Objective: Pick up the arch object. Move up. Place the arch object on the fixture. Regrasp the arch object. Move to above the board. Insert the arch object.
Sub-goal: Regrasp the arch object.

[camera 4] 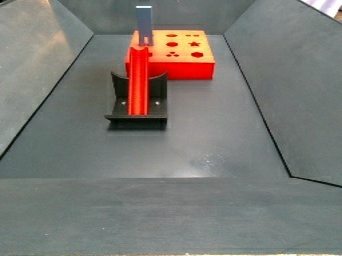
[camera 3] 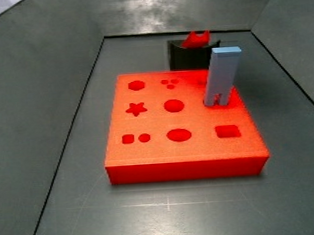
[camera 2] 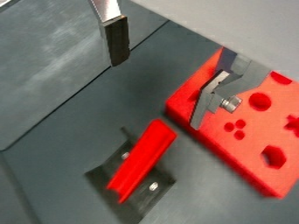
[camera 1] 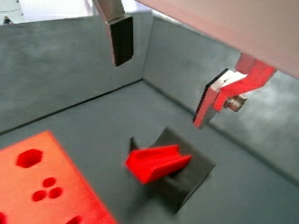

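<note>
From here the gripper [camera 2: 167, 74] hangs above the floor w/ its jaws spread wide and nothing between them; one finger [camera 1: 121, 41] and its opposite [camera 2: 215, 98] show in the wrist views, both clear of everything. The arch object [camera 2: 142, 156] is resting on the fixture [camera 4: 136, 100], lying along the bracket as a long red bar in a side view, well below the gripper. The board [camera 3: 177, 122] sits just beyond the fixture, and a grey-blue block [camera 3: 223, 75] stands upright on it near the fixture side. I judge we're at the regrasp step: piece is placed, not yet retaken. To do it well I'd line the gripper up directly over the bar's middle, turn the wrist so the pads close across its narrow width, not along its length, then descend straight and slow so neither finger clips the bracket wall. Close only once both pads sit beside the red faces. Can't tell how firmly the bar is seated, so lift gently and check for tilt before heading to the board.
</note>
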You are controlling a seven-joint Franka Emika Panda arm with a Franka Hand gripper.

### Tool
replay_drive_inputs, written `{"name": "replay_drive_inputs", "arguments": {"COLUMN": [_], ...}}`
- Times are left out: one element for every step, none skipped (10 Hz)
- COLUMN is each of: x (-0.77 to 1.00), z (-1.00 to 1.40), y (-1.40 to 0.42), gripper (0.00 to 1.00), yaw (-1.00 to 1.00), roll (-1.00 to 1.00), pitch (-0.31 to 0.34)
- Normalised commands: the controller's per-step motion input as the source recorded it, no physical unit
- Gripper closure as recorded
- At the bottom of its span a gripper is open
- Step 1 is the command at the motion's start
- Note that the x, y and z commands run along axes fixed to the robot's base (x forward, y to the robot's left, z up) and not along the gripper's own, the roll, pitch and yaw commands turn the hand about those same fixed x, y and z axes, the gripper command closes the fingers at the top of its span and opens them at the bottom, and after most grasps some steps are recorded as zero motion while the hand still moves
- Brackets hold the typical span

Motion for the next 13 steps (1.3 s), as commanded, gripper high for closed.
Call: {"name": "replay_drive_inputs", "arguments": {"x": [0.03, 0.04, 0.05, 0.07, 0.08, 0.09, 0.1, 0.1, 0.1, 0.1, 0.1, 0.09, 0.08], "z": [0.0, 0.0, 0.0, 0.0, 0.0, 0.0, 0.0, 0.0, -0.01, -0.01, -0.01, 0.0, 0.0], "y": [-0.03, -0.02, -0.03, -0.03, -0.04, -0.04, -0.04, -0.05, -0.05, -0.05, -0.05, -0.04, -0.04], "gripper": [0.0, 0.0, 0.0, 0.0, 0.0, 0.0, 0.0, 0.0, 0.0, 0.0, 0.0, 0.0, 0.0], "yaw": [0.05, 0.05, 0.05, 0.06, 0.07, 0.08, 0.1, 0.12, 0.15, 0.17, 0.19, 0.2, 0.2], "roll": [1.0, 1.0, 1.0, 1.0, 1.0, 1.0, 1.0, 1.0, 0.92, 0.72, 0.47, 0.27, 0.2], "pitch": [0.024, 0.031, 0.048, 0.057, 0.083, 0.113, 0.137, 0.152, 0.172, 0.162, 0.135, 0.103, 0.067]}}
